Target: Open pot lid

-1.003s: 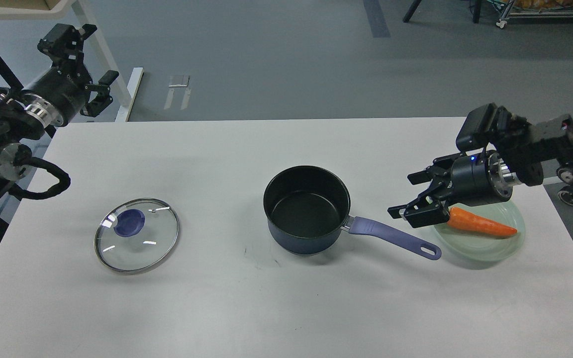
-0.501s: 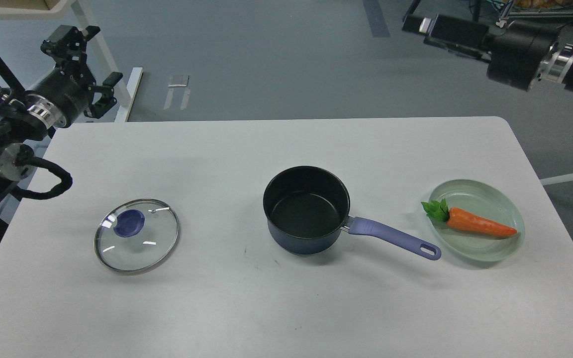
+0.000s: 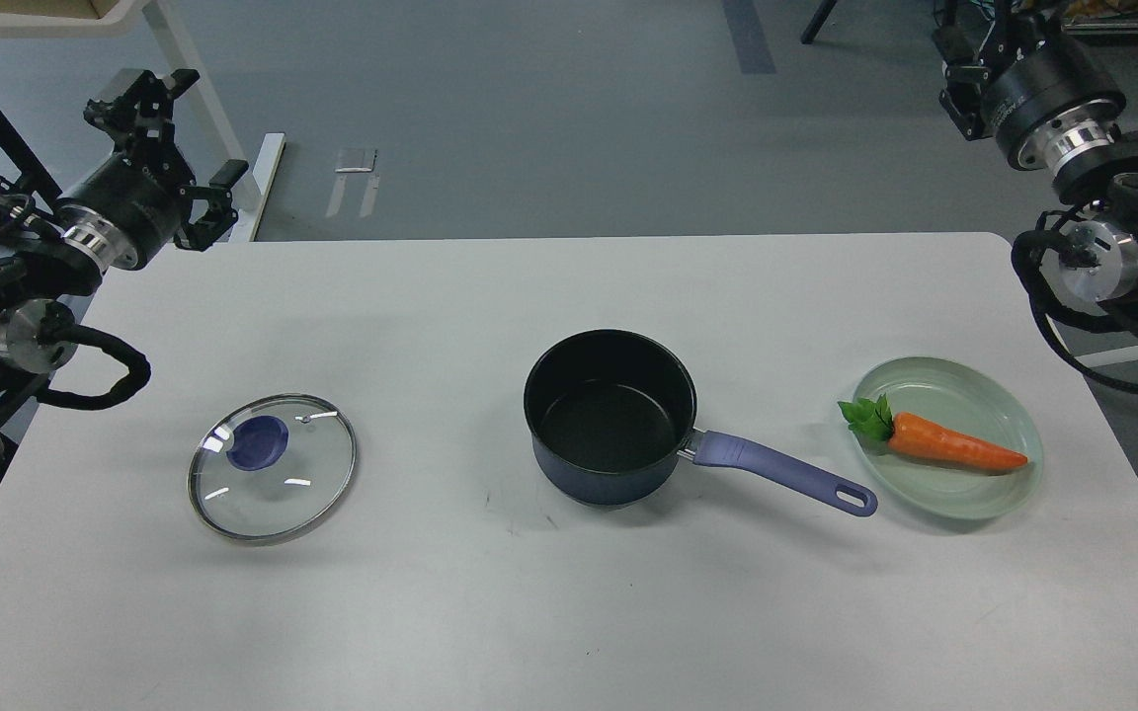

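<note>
Glass lid (image 3: 272,468) — apart from pot (image 3: 610,415)

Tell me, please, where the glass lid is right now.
In the head view, the glass lid lies flat on the table's left side, apart from the open pot.

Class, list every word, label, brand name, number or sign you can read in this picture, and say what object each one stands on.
No text can be read anywhere in this view.
The pot, its handle, the glass lid, the plate, the carrot and the table show no lettering at all.
Any marking on the body of the left gripper is too small and dark to read.
</note>
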Controlling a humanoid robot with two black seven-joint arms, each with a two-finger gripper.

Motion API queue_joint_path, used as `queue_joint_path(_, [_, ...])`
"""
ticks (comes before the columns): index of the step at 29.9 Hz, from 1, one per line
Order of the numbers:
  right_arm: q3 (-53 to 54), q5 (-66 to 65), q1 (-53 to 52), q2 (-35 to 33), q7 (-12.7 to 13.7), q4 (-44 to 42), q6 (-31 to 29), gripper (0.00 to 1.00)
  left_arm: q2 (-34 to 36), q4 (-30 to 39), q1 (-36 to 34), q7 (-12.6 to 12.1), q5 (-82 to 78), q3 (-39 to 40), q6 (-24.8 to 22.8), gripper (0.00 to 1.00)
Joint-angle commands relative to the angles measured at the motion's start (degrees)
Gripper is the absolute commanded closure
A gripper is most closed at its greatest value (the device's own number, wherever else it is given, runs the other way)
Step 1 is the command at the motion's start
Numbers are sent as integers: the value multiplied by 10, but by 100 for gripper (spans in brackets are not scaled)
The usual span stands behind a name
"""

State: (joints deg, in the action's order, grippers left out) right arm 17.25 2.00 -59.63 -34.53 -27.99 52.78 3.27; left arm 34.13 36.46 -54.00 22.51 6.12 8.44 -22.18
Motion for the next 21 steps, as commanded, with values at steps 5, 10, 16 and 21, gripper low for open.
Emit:
queue_joint_path(5, [33, 68, 57, 39, 0, -80, -178, 0, -25, 1, 10, -31, 3, 26, -15, 1])
queue_joint_path(10, [31, 78, 59, 45, 0, -90, -200, 0, -29, 2, 19, -46, 7, 29, -31, 1])
queue_joint_path(16, [31, 71, 60, 70, 0, -90, -160, 0, -40, 1, 43, -55, 19, 38, -49, 1])
queue_joint_path(21, [31, 71, 65, 78, 0, -91, -160, 0, -39, 1, 58, -55, 19, 49, -58, 1])
